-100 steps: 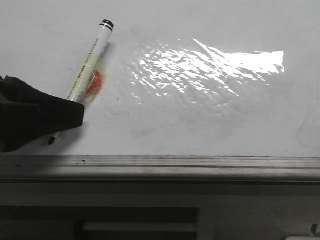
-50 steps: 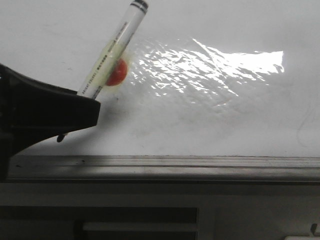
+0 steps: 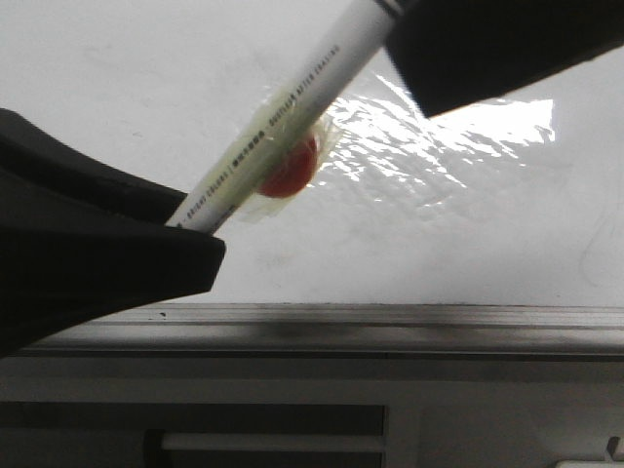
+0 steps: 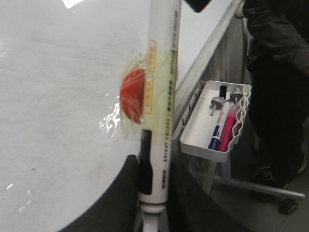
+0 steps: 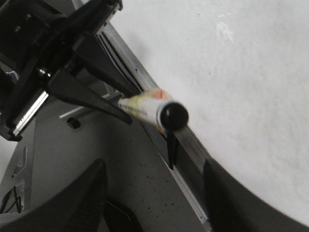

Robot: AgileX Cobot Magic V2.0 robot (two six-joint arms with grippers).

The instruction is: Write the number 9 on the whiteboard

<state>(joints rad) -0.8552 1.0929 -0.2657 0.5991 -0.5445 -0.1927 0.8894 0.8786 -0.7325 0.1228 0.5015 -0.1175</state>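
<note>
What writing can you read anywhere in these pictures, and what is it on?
Marker, front view: a line of small black capitals along the barrel, too blurred to read with confidence.
Marker, left wrist view: orange and dark print along the barrel, too small to read.
Whiteboard: no writing, no 9.
Tray pens: nothing legible.

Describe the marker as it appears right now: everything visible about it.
The marker is a white plastic barrel with small printed lettering and a black end cap. A red disc is taped to its side under clear yellowish tape. The left pincer grips its lower end, holding it tilted above the whiteboard. The right pincer sits open around the capped end, not clearly touching it. Its tip is hidden.
</note>
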